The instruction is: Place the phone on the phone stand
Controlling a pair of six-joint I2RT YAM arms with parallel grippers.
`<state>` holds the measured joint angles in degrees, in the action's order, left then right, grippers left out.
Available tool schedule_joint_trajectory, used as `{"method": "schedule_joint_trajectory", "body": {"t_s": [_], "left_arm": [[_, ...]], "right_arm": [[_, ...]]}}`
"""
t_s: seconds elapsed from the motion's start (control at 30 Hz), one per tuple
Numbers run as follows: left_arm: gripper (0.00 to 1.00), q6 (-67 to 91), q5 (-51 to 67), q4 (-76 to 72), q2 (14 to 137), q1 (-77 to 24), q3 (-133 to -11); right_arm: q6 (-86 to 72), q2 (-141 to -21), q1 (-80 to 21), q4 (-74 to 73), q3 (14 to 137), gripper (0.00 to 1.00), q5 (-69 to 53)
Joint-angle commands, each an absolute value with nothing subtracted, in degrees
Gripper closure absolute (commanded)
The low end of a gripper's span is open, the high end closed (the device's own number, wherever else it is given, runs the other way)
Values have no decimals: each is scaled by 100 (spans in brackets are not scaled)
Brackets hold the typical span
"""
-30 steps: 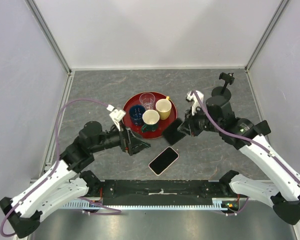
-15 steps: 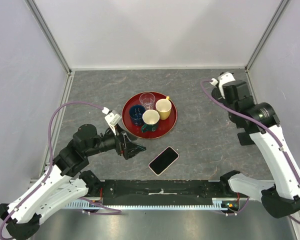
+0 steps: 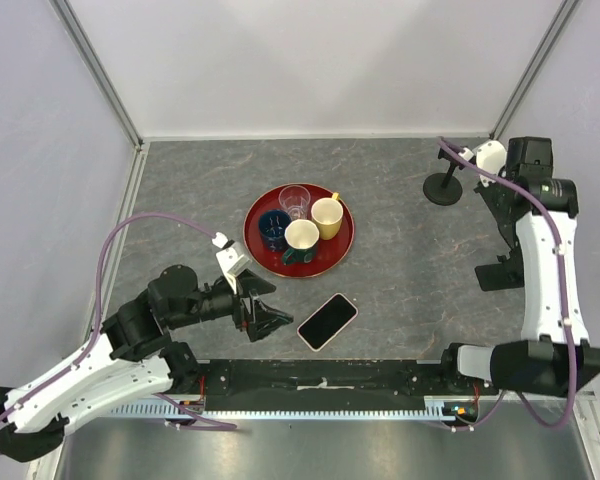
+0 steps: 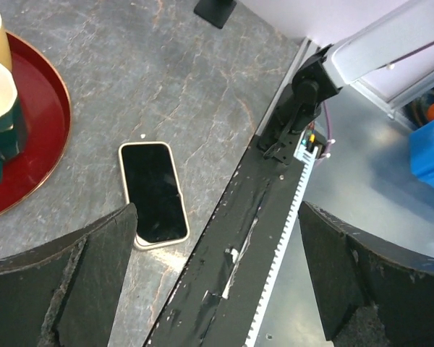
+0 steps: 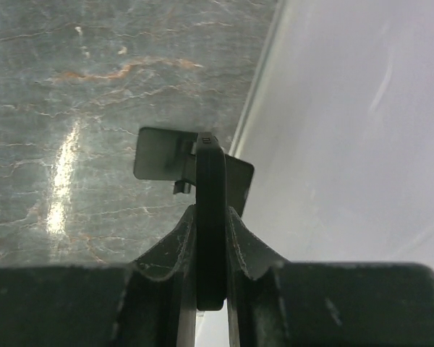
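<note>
The phone (image 3: 327,321), black screen in a cream case, lies flat on the grey table near the front edge; it also shows in the left wrist view (image 4: 152,191). The black phone stand (image 3: 443,186) stands at the far right of the table. My left gripper (image 3: 269,309) is open and empty just left of the phone, and in its wrist view (image 4: 217,217) one finger (image 4: 94,260) covers the phone's near corner. My right gripper (image 3: 496,273) hangs by the right wall, far from the phone, shut on a thin black flat object (image 5: 210,217) seen edge-on.
A red round tray (image 3: 248,226) holds several cups behind the phone; its rim shows in the left wrist view (image 4: 54,137). The black base rail (image 3: 320,375) runs along the front edge. Walls close in the table on three sides.
My right arm has swung from beside the tray to the right wall and folded back there. My left gripper has moved toward the front edge, closer to the phone. The phone has not moved.
</note>
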<state>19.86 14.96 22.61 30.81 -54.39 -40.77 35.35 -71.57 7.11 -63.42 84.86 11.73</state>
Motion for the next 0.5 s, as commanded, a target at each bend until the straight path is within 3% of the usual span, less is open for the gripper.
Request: {"method": "schedule_joint_trajectory", "body": {"t_s": [0.0, 0.23, 0.47], "left_arm": [[0, 1626, 589, 2601, 3032, -5809, -4184], [0, 1661, 80, 2716, 2883, -6179, -4113], [0, 1679, -211, 2760, 2892, -6407, -4069]], "right_arm": [[4278, -7488, 1141, -6169, 9096, 100, -34], [4807, -7629, 2634, -6354, 8677, 100, -1748], [5194, -7295, 3181, -6557, 8148, 100, -1889]]}}
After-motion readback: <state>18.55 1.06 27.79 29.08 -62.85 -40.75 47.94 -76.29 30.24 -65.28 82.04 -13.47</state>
